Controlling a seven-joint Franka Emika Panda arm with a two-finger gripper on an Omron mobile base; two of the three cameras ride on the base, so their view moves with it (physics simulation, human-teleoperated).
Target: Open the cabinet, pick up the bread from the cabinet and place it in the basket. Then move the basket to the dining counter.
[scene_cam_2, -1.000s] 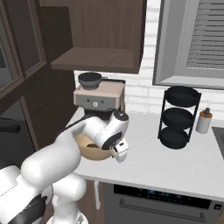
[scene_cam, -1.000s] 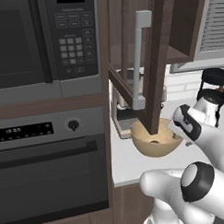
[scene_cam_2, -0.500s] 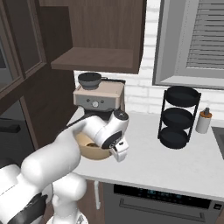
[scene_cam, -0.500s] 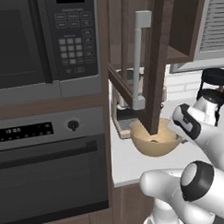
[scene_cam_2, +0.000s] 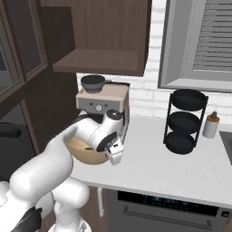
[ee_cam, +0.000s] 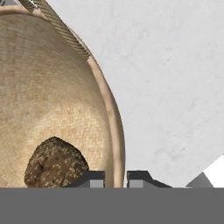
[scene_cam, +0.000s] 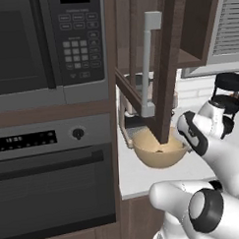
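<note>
Left base view: the tan round woven basket (scene_cam: 160,151) sits on the white counter (scene_cam: 144,182) under the open dark brown cabinet door (scene_cam: 166,65).

Right base view: the basket (scene_cam_2: 86,152) stands before the coffee machine (scene_cam_2: 102,102).

Hand view: the pincer (ee_cam: 116,178) is clamped on the basket rim (ee_cam: 114,131); the lumpy golden-brown bread (ee_cam: 54,164) lies inside.

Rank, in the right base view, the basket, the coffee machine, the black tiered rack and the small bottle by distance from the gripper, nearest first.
From the gripper:
1. The basket, right against it; its fingers straddle the rim.
2. The coffee machine, just behind the basket at the wall.
3. The black tiered rack, farther along the worktop under the window.
4. The small bottle, beyond the rack.
</note>
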